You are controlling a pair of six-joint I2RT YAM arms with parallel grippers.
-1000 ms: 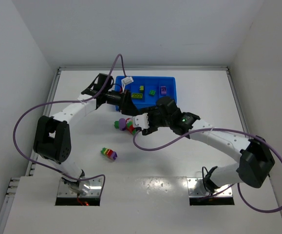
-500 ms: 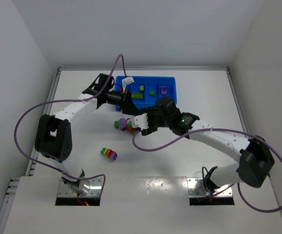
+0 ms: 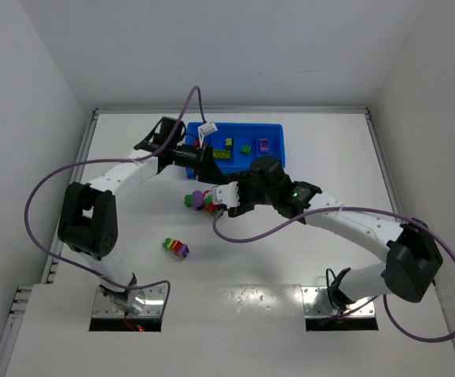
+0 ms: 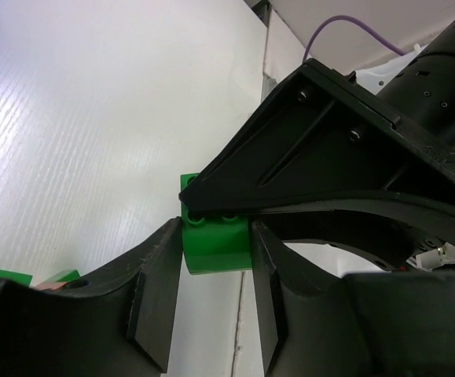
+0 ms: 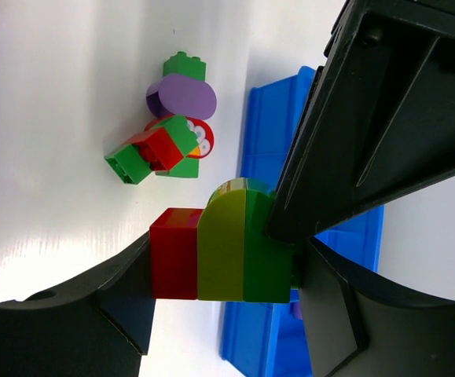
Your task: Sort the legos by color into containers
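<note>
Left pincer (image 4: 215, 239) clamped the green brick (image 4: 211, 258); right pincer (image 5: 223, 267) gripped its three-colour stack (image 5: 221, 243).
Plastic looked light, rigid, slick; studs probably locked tight; flat sides suited gripping.

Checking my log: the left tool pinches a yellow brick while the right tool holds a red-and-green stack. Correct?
No: the left wrist view shows the left tool pinching a green brick. The right tool does hold the stack.
</note>
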